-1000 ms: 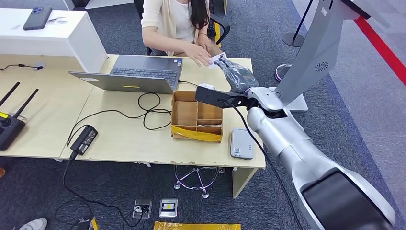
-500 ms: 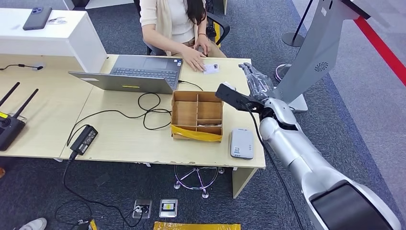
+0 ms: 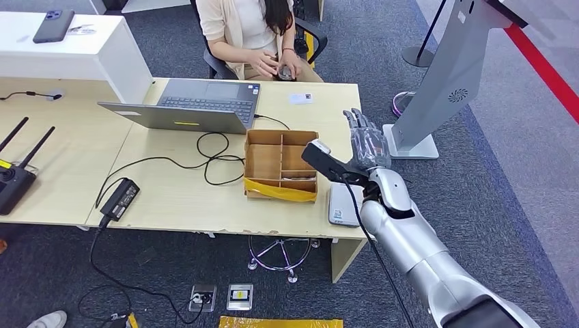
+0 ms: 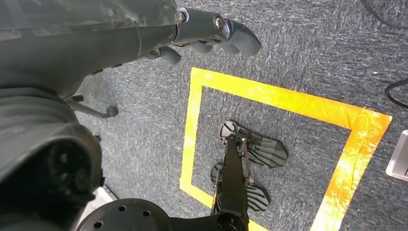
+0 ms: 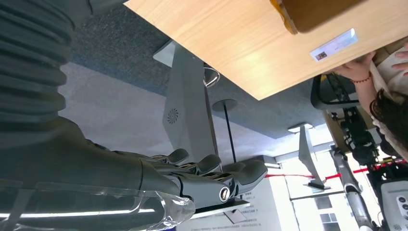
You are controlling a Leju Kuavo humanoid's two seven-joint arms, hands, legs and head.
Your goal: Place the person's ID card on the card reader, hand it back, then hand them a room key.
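- ID card (image 3: 300,98) lying flat on the desk (image 3: 177,198) near the seated person (image 3: 256,34), apart from both hands: hand-back judged done.
- Right hand (image 3: 365,140) empty, fingers spread, raised beside the cardboard box (image 3: 281,165).
- Left hand (image 4: 211,41) hanging over the floor, holding nothing, fingers extended.
- Next: reach into the box, presumably for a room key.

Landmark: cardboard box (image 3: 281,164) mid-desk.
Behind it: bare desktop around the ID card (image 3: 300,98).
Right: card reader (image 3: 341,204).
Left: looped cable (image 3: 212,154), laptop (image 3: 191,106).
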